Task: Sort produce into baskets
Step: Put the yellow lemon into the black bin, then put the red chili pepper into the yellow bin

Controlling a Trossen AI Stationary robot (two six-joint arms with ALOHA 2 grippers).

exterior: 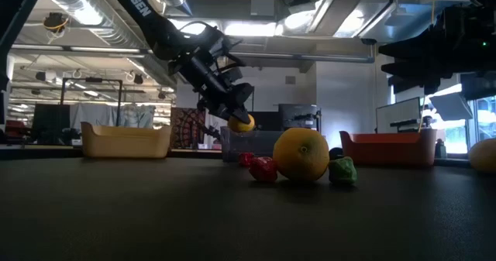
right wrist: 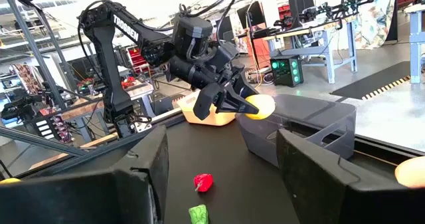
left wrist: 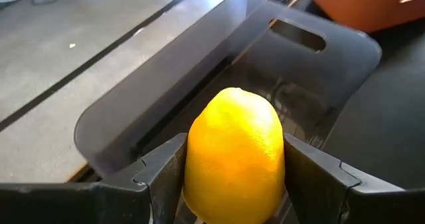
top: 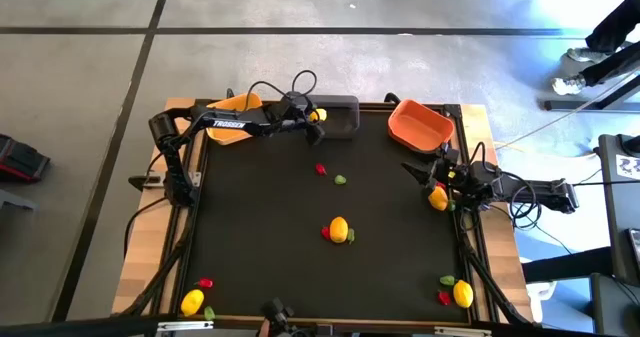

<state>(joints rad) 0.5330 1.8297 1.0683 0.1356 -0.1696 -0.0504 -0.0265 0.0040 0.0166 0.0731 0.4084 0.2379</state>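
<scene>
Three baskets are standing along the far edge of the table (top: 260, 227): a yellow-orange basket (top: 232, 129), a dark grey basket (top: 345, 117) and an orange basket (top: 420, 125). Five lemons are showing: a far lemon (top: 316, 115), a right-edge lemon (top: 438, 198), a centre lemon (top: 339, 229), a near-left corner lemon (top: 192, 301) and a near-right corner lemon (top: 462, 293). Four red pieces (top: 320, 169) and four green pieces (top: 340, 179) are lying out clearly.

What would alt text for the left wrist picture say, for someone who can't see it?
A yellow lemon sits between the left gripper's two dark fingers, held just over the open dark grey bin. An orange bin's edge shows beyond it, and bare floor beside the table.
</scene>
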